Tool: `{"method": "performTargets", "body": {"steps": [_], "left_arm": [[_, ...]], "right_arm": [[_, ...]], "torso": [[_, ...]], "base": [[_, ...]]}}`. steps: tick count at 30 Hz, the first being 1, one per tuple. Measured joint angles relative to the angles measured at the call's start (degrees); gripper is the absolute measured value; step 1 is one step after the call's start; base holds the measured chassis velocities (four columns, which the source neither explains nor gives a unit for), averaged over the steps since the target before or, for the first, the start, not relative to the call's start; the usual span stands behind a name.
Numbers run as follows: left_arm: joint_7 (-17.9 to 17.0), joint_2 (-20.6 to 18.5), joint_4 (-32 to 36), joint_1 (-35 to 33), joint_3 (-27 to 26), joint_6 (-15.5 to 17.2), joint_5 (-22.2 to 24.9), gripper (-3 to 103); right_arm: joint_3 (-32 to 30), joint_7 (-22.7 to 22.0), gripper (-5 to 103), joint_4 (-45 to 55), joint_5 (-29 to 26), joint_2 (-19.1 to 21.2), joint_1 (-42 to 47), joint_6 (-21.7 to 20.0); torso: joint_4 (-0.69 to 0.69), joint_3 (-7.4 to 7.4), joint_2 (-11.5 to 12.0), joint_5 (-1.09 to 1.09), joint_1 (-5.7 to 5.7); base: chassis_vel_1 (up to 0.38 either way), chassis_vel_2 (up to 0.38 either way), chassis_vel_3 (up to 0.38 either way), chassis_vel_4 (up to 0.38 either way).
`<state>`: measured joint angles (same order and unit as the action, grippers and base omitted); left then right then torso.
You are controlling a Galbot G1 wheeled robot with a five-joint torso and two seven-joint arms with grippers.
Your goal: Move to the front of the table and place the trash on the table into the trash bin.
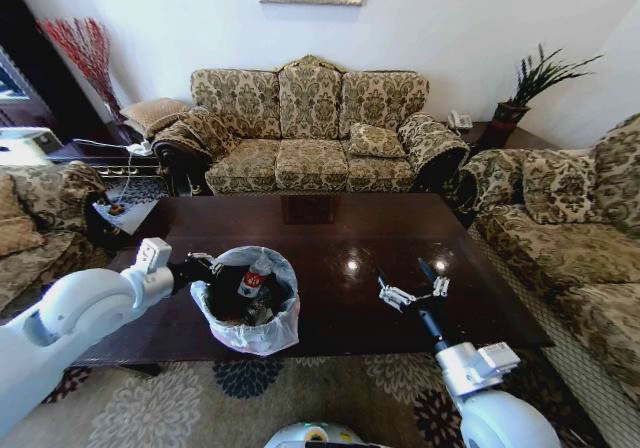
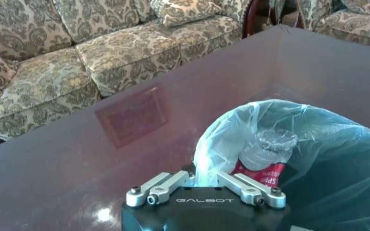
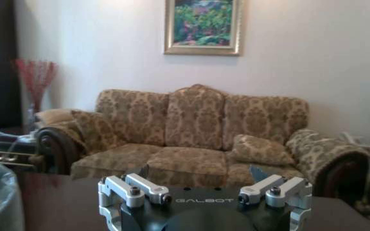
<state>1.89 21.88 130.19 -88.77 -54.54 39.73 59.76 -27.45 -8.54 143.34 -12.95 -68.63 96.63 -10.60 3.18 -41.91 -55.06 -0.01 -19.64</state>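
Left gripper (image 1: 203, 268) sat at the trash bin (image 1: 248, 293) rim, 9 o'clock side, jaws pressed together on the bag liner edge. Right gripper (image 1: 412, 284) hovered spread and empty over the table (image 1: 330, 230), 3 o'clock of the bin. Trash: a clear bottle (image 2: 265, 153) with red label lay inside the bin. Judged light, crushable, slick; the neck looked the safest hold. Liner thin, tears easily.
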Motion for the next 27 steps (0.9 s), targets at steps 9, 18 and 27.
{"method": "performTargets", "body": {"steps": [9,18,27], "left_arm": [[0.0,0.0,0.0,0.0,0.0,0.0,0.0,2],[0.0,0.0,0.0,0.0,0.0,0.0,0.0,2],[0.0,0.0,0.0,0.0,0.0,0.0,0.0,2]], "right_arm": [[2.1,-0.2,100,-1.5,1.4,-0.3,-0.1,4.5],[0.5,6.2,100,-0.9,-1.6,-0.7,-2.4,1.0],[0.6,6.8,100,-2.1,-0.2,-1.7,-1.6,2.2]], "torso": [[0.00,0.00,0.0,0.00,0.00],[0.00,0.00,0.0,0.00,0.00],[0.00,0.00,0.0,0.00,0.00]], "base": [[0.000,0.000,0.000,0.000],[0.000,0.000,0.000,0.000],[0.000,0.000,0.000,0.000]]}}
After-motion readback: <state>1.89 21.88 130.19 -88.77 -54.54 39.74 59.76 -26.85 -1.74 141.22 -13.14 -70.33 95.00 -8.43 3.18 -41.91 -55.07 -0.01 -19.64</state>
